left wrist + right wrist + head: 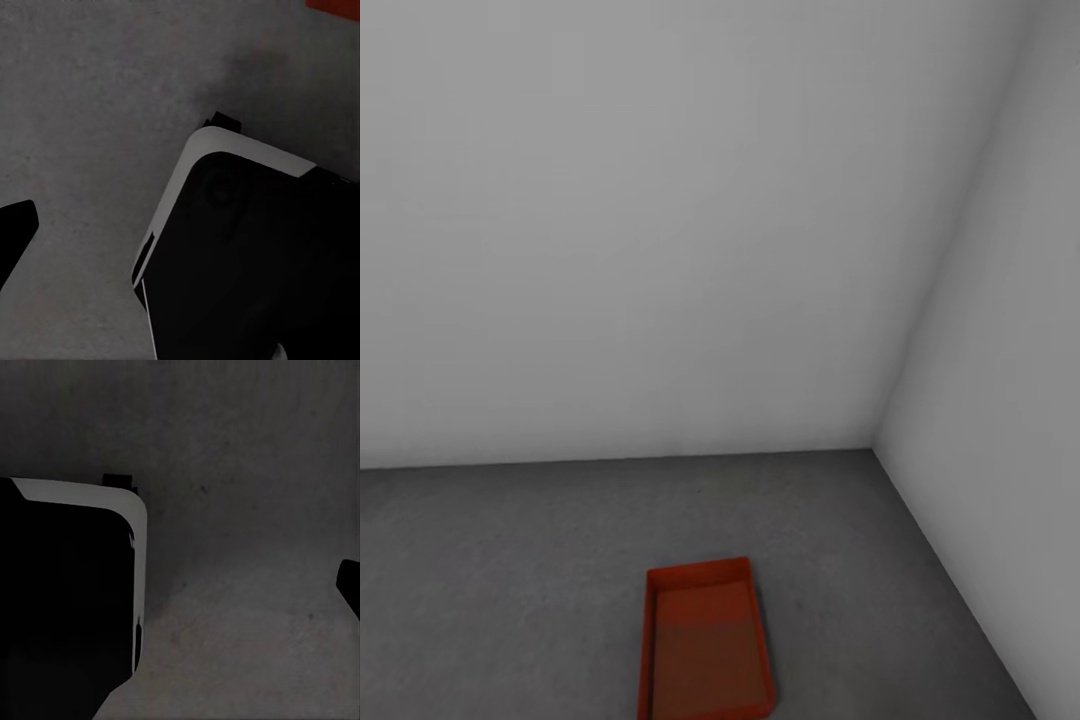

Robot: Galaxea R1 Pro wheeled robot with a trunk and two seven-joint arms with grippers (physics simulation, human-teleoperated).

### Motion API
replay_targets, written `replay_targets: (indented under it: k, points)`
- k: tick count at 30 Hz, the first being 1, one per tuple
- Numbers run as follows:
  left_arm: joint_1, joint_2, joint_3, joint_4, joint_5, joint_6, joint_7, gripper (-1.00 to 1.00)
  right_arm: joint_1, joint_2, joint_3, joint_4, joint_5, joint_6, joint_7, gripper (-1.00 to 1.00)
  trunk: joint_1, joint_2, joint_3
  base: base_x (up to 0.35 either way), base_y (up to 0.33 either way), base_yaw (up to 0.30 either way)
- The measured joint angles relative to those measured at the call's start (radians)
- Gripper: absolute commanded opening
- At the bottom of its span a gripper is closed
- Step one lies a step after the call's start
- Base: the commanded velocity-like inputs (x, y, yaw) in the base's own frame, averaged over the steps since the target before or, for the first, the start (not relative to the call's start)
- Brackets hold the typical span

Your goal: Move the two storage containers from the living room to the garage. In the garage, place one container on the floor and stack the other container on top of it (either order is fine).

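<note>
Already, one storage container [705, 645] sits on the garage's concrete floor [510, 560].
The second apparently remains to stack (whether either arm's fingers are apart, I cannot tell).

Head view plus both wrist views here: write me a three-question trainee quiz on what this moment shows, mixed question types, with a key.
1. True or false: the storage container in the head view sits on light wood planks.
2. Multiple choice: how many containers does the head view show? A) none B) one C) two, stacked
3. Short answer: what stands behind the container, where the concrete floor ends?

Key
1. False. It rests on dark grey concrete.
2. B. A single open orange-red container lies alone, with nothing stacked on it.
3. Plain white walls that meet in a corner to the right.
</note>
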Motion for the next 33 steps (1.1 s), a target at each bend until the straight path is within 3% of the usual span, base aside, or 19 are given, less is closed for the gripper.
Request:
replay_targets:
  k: [12, 21, 33]
  points:
    - [0.000, -0.001, 0.001, 0.000, 0.000, 0.000, -0.004, 1.00, 0.012, 0.001, 0.000, 0.000, -0.001, 0.000, 0.000, 1.00, 0.000, 0.000, 0.019, 0.000, 0.000, 0.000]
    - [0.000, -0.048, 0.002, 0.005, 0.006, 0.003, -0.012, 1.00, 0.035, 0.006, 0.001, 0.000, -0.001, -0.002, -0.001, 1.00, 0.000, 0.000, 0.034, 0.000, 0.000, 0.000]
    - [0.008, -0.050, 0.001, 0.008, 0.009, 0.012, -0.013, 1.00, 0.042, 0.005, 0.000, 0.000, -0.003, -0.003, -0.001, 1.00, 0.000, 0.000, 0.053, 0.000, 0.000, 0.000]
